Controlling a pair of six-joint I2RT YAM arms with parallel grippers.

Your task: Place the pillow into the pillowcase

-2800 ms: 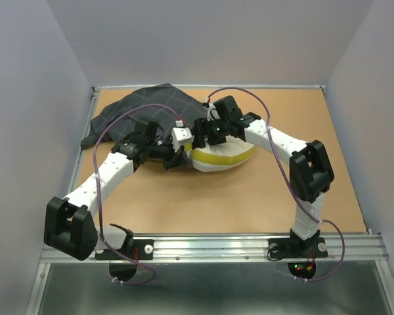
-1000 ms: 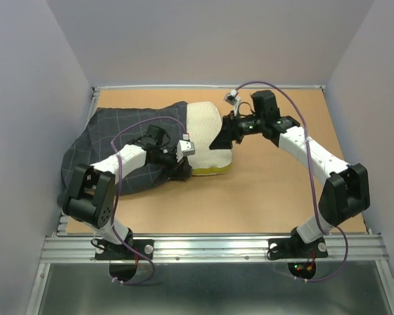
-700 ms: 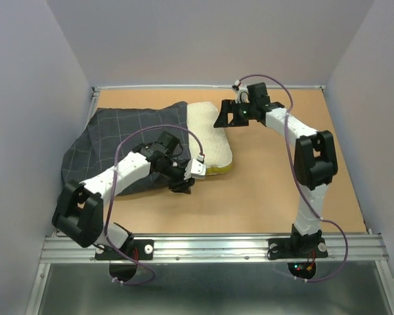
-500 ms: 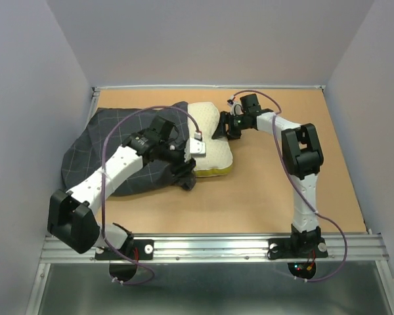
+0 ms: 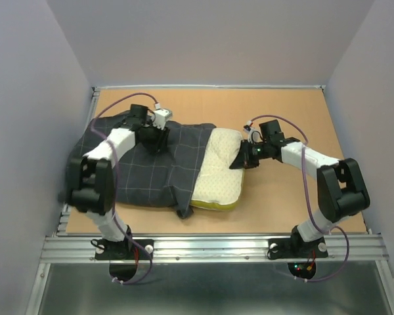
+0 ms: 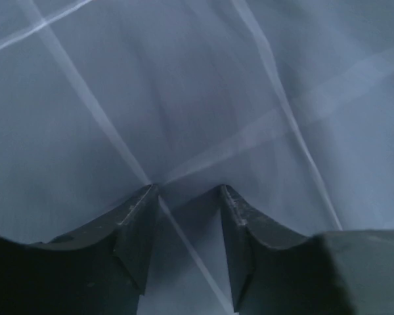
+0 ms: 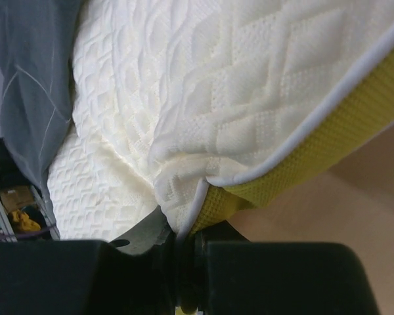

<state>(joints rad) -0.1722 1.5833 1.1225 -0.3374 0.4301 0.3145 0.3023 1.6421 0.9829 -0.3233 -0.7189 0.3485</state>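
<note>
The pillow [image 5: 222,176], quilted white with a yellow band, lies mid-table with its left part under the dark grey checked pillowcase [image 5: 144,172]. My right gripper [image 5: 241,159] is at the pillow's right edge. In the right wrist view the right gripper [image 7: 187,244] is shut on the corner seam of the pillow [image 7: 217,98], where the white face meets the yellow band [image 7: 328,125]. My left gripper [image 5: 154,138] moves above the far part of the pillowcase. Its fingers [image 6: 139,216] stand apart over flat pillowcase cloth [image 6: 184,98], holding nothing.
The brown table [image 5: 289,111] is boxed in by grey walls at the back and both sides. A metal rail [image 5: 210,246] with both arm bases runs along the near edge. A flap of the pillowcase [image 5: 184,211] hangs towards the front.
My left gripper let go of the pillowcase mouth, opened and swung a little to the left over the cloth. My right gripper moved to the pillow's right edge and shut on it.
</note>
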